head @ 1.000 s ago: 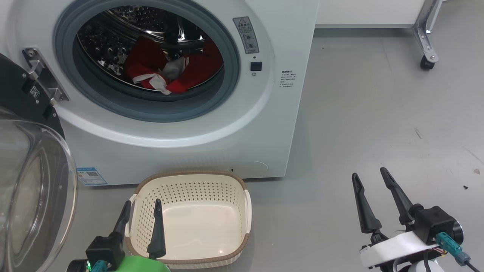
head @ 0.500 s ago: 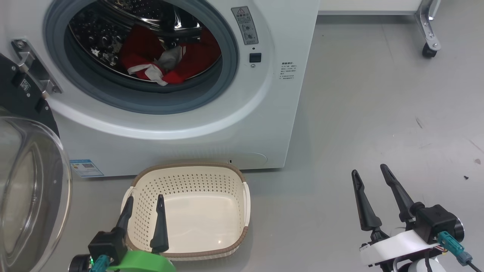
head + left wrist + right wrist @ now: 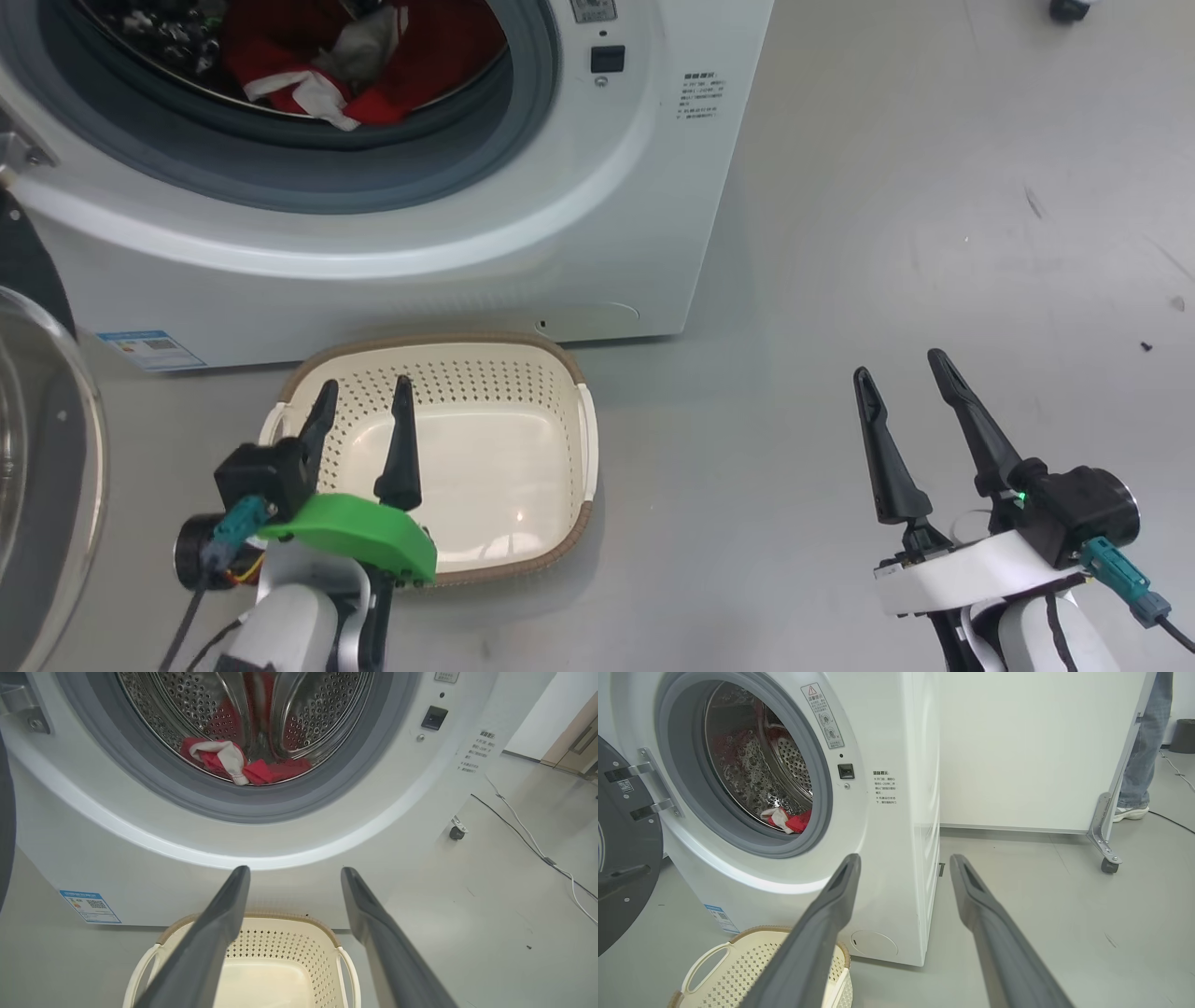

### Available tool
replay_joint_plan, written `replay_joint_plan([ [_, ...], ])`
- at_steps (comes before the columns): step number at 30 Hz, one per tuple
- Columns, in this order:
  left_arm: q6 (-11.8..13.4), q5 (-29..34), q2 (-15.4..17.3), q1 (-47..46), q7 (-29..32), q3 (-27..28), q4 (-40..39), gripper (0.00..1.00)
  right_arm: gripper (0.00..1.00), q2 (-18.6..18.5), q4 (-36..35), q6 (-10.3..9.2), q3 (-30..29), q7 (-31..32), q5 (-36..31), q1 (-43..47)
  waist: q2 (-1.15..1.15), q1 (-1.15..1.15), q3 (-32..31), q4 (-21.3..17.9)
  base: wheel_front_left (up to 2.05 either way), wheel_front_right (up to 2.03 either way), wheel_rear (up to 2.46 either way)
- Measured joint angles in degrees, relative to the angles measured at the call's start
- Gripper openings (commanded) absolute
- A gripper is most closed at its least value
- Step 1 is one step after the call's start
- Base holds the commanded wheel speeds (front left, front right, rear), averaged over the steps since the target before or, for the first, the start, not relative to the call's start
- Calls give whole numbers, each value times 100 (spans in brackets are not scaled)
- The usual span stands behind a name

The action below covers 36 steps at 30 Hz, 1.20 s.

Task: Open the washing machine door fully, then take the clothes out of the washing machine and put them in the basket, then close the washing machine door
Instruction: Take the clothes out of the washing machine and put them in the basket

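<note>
The big white front-loading washing machine (image 3: 579, 215) stood with its round black-rimmed glass door (image 3: 47, 448) swung wide at the left. Bright red and white clothes (image 3: 420, 47) lay inside its drum. The cream perforated plastic basket (image 3: 586, 439) sat on the floor just before it. The left pincer (image 3: 365, 383) hung released over the basket's near left corner, and the right pincer (image 3: 898, 364) hung released, well apart.

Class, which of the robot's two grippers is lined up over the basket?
The left gripper, the one with the green wrist cover: its jaws overlap the cream basket in the head view. The right gripper, white-wristed, stands over grey floor.
</note>
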Motion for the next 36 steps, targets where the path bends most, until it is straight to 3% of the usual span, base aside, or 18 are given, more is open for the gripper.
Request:
replay_joint_plan([
  [14, -11, -318, 68, -1777, 1014, 307, 789, 100, 100, -2, -198, 0, 189, 0, 260, -598, 0, 0, 1057, -463, 0, 0, 0],
  [25, -183, -337, 493, -3162, 1624, 561, 1068, 100, 100, -3, -202, 0, 187, 0, 505, -975, 0, 0, 1742, -900, 0, 0, 0],
  [36, -185, -180, 1011, -4453, 1900, 789, 1289, 100, 100, -2, -176, 0, 369, 0, 762, -1253, 0, 0, 2109, -1261, 0, 0, 0],
])
